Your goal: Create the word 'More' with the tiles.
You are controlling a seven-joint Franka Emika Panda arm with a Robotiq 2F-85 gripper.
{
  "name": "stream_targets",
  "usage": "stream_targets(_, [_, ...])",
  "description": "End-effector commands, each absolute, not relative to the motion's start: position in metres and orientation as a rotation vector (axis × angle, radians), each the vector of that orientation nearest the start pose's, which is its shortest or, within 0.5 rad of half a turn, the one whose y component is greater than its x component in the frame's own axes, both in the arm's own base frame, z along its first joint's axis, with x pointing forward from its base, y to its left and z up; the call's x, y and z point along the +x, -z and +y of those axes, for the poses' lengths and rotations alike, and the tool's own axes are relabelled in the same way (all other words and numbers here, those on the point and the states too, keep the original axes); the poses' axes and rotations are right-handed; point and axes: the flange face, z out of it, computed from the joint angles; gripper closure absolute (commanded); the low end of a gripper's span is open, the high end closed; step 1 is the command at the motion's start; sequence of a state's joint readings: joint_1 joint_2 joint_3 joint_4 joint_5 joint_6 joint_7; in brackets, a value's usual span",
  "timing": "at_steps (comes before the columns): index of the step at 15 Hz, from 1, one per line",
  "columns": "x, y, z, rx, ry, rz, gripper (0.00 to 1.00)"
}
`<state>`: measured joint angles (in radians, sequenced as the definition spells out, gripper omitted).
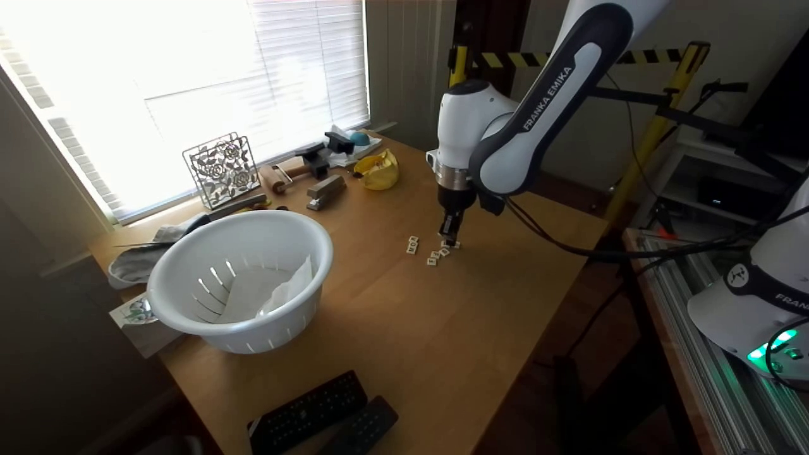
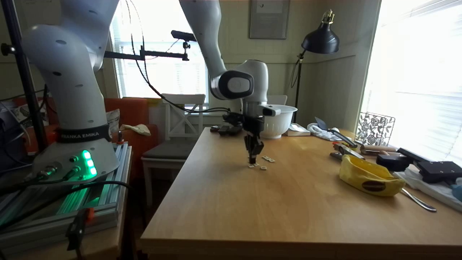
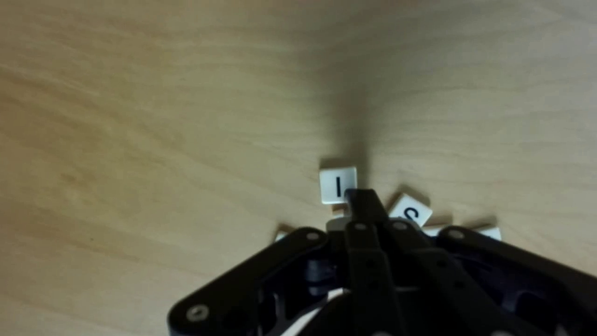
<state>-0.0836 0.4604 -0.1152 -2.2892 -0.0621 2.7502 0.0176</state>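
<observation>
Black two-fingered gripper points down nearest us, its jaws closed together among small cream-white square letter tiles.

We see one tile marked I right by the jaws, contact unclear; in an exterior view, a short row of tiles lies near the gripper on the light-brown wooden counter.

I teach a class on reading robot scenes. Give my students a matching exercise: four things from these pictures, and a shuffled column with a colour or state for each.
Things
1. Pincer
2. Bowl
3. Boat-shaped container
4. Tile nearest the wrist view's centre

Colours and states
A. Marked with a single straight bar
B. Yellow
C. Shut
D. White, with slotted sides

Right pairs: 1-C; 2-D; 3-B; 4-A
</observation>
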Motion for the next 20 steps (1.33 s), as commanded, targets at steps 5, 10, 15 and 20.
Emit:
stream_targets(5, [0.526, -0.141, -0.110, -3.161, 0.011, 0.339, 1.00])
stream_targets(10, [0.536, -0.142, -0.117, -3.208, 0.021, 0.225, 1.00])
stream_targets(15, [0.545, -0.135, -0.118, -3.248, 0.015, -0.022, 1.00])
stream_targets(20, [0.552, -0.131, -0.118, -3.255, 0.014, -0.289, 1.00])
